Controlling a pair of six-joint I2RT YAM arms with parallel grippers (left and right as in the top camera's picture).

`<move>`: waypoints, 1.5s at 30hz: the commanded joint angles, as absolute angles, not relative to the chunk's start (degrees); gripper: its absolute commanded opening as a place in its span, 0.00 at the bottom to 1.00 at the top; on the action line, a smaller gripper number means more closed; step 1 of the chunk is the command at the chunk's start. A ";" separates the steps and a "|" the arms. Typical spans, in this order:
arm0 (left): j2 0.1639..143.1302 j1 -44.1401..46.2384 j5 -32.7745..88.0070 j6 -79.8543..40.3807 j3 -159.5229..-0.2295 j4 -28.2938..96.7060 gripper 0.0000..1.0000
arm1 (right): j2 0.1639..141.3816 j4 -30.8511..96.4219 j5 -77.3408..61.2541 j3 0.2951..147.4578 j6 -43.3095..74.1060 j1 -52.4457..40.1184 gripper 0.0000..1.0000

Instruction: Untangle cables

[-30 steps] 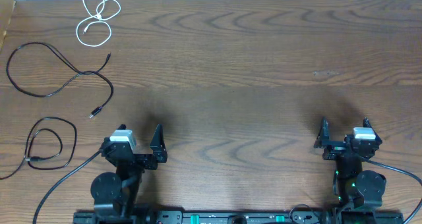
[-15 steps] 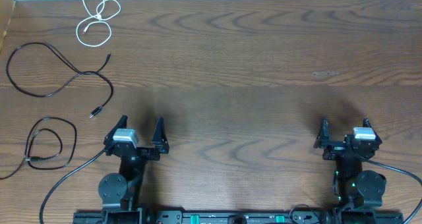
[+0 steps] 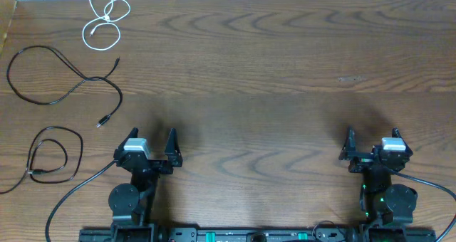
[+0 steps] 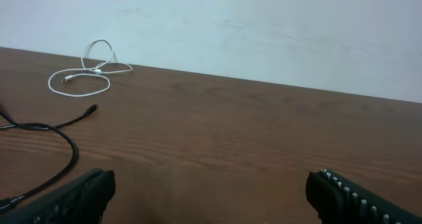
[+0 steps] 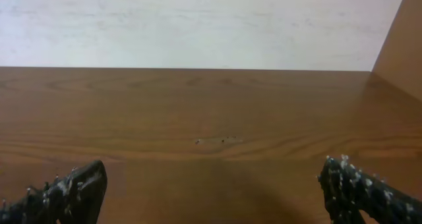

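Three cables lie apart at the table's left. The white cable (image 3: 105,18) is coiled at the far left corner and shows in the left wrist view (image 4: 89,76). The longer black cable (image 3: 64,82) loops below it, part of it in the left wrist view (image 4: 46,128). The shorter black cable (image 3: 53,156) is coiled at the left near edge. My left gripper (image 3: 151,144) is open and empty, to the right of the black cables; its fingers show in the left wrist view (image 4: 211,191). My right gripper (image 3: 372,141) is open and empty at the near right, also in the right wrist view (image 5: 211,188).
The wooden table (image 3: 256,78) meets a white wall at the back (image 4: 264,33). A wooden side panel (image 5: 402,39) stands at the right edge. A black arm cable trails from the left arm's wrist.
The left gripper has turned slightly and moved a little forward. The right arm and the cables have not moved.
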State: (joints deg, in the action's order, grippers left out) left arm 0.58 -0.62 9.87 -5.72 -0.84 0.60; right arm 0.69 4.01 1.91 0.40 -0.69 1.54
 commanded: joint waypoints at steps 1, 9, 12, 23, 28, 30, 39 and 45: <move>0.10 -0.38 9.78 -3.77 -0.23 3.42 0.98 | 0.32 4.25 1.76 0.32 -1.37 1.93 0.99; 0.10 1.87 7.22 4.73 -0.23 3.84 0.98 | 0.32 4.25 1.76 0.32 -1.37 1.93 0.99; 0.10 1.85 6.33 4.71 -0.23 3.92 0.98 | 0.32 4.25 1.76 0.32 -1.37 1.93 0.99; 0.10 1.85 1.65 -1.45 -0.23 4.47 0.98 | 0.32 4.25 1.76 0.32 -1.37 1.93 0.99; 0.10 1.85 1.63 -0.45 -0.21 4.45 0.98 | 0.32 4.25 1.76 0.32 -1.37 1.93 0.99; 0.10 1.85 1.72 0.05 -0.21 4.45 0.98 | 0.32 4.25 1.76 0.32 -1.37 1.93 0.99; 0.10 1.85 1.91 2.15 -0.21 4.45 0.98 | 0.32 4.25 1.76 0.32 -1.37 1.93 0.99; 0.10 1.85 1.89 2.76 -0.21 4.45 0.98 | 0.32 4.25 1.76 0.32 -1.37 1.93 0.99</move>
